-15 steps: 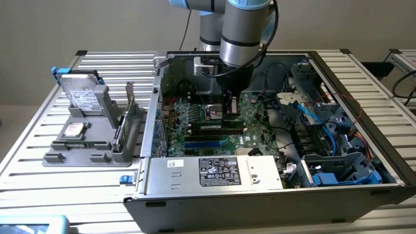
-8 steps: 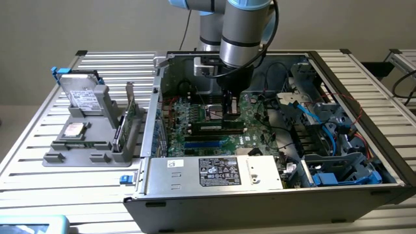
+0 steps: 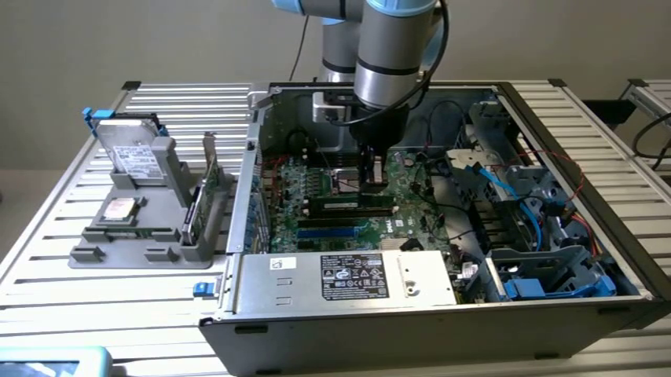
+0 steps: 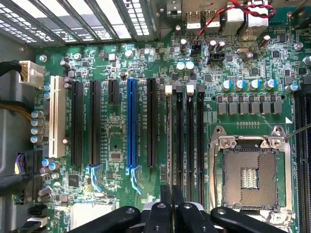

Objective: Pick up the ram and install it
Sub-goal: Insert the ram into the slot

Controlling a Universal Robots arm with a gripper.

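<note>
Green motherboard (image 4: 116,127) lies under the closed end effector (image 4: 171,198) (inside the case (image 3: 441,336)).

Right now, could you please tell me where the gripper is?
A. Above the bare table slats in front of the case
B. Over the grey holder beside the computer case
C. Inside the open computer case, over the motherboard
C: the gripper is down inside the open computer case, right over the motherboard and away from the grey holder.
</note>
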